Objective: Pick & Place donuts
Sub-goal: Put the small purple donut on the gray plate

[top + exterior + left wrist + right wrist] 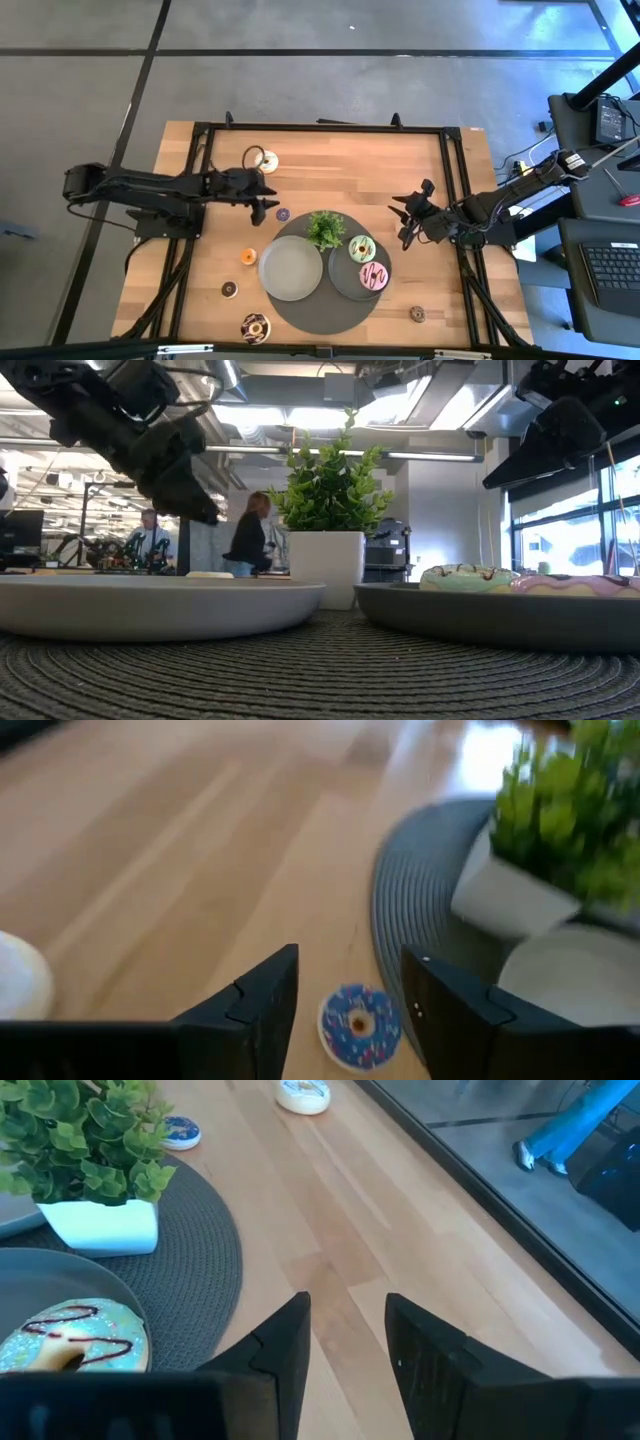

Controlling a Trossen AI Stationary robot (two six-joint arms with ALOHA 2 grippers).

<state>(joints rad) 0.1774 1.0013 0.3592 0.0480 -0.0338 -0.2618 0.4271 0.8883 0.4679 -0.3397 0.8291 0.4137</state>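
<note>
My left gripper (267, 206) (350, 960) is open above the wood just left of the round mat. A purple-blue mini donut (283, 213) (360, 1025) lies flat on the table below, between the two fingers, and I see no touch. My right gripper (404, 221) (347, 1302) is open over bare wood right of the mat. The green-iced donut (361, 249) (70, 1342) and the pink-iced donut (374, 276) lie on the right grey plate (340, 281). A white donut (268, 160) (302, 1093) rests near the far edge.
The left grey plate (290, 267) and a potted plant (325, 230) stand on the dark mat (320, 315). On the wood lie an orange mini (248, 257), a brown mini (229, 289), a chocolate donut (255, 326) and a tan mini (417, 314). People stand in the room beyond.
</note>
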